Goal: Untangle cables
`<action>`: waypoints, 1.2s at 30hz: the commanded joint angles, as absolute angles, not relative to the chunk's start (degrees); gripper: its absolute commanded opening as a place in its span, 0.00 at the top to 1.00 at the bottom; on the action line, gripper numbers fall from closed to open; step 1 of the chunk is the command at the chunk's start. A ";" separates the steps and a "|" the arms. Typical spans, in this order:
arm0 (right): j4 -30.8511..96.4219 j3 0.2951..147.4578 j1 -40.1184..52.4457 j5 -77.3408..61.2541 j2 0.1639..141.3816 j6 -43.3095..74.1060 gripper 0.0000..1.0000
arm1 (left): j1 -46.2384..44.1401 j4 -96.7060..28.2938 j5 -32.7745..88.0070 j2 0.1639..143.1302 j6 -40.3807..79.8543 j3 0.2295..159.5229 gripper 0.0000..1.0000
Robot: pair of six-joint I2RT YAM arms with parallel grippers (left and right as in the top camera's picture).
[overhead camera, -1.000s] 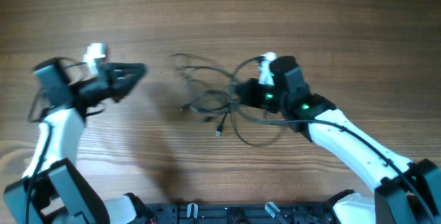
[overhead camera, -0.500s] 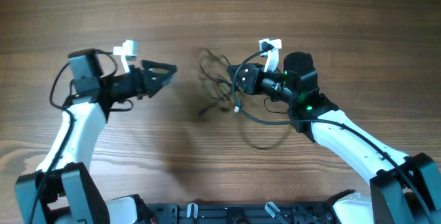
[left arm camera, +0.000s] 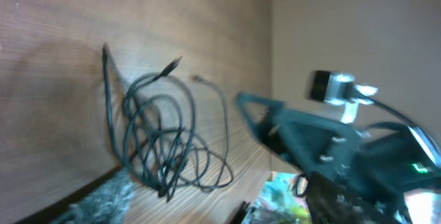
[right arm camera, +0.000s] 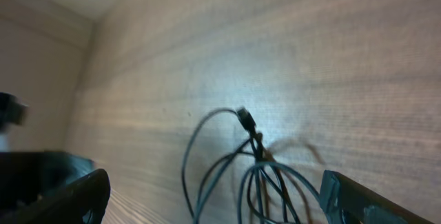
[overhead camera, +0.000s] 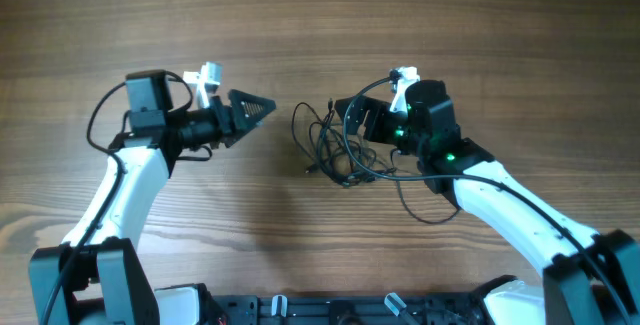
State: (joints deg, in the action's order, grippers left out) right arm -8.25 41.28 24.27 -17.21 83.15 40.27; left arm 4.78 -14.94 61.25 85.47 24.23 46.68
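Observation:
The cables [overhead camera: 335, 147] lie on the wooden table as one loose knot of thin black loops, with one long strand [overhead camera: 425, 208] trailing to the right. My right gripper [overhead camera: 357, 122] is open at the knot's upper right edge. In the right wrist view its fingers [right arm camera: 81, 195] stand wide apart with cable loops [right arm camera: 262, 176] between them, nothing pinched. My left gripper [overhead camera: 264, 108] points at the knot from the left, a short gap away, open and empty. The left wrist view shows the cables [left arm camera: 162, 141] ahead of that gripper [left arm camera: 176, 210].
The bare wooden table [overhead camera: 320, 15] stretches all round the knot. The right arm [left arm camera: 337, 141] faces the left wrist camera from across the cables. Arm bases and a dark rail [overhead camera: 320, 310] sit at the near edge.
The right gripper opened and let go of the cable knot, which now rests on the table. The left gripper opened and moved right, closer to the knot.

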 commanded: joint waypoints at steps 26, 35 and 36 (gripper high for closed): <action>10.87 41.58 22.59 -14.66 75.16 38.94 0.00 | -22.94 -20.14 14.04 97.10 58.35 47.03 0.80; 11.57 41.58 22.59 -14.66 75.22 38.96 0.00 | -18.26 -20.23 18.28 88.86 52.21 47.37 0.96; 11.73 41.58 22.59 -14.66 75.22 38.96 0.00 | -17.63 -20.34 18.59 87.00 51.35 47.37 0.96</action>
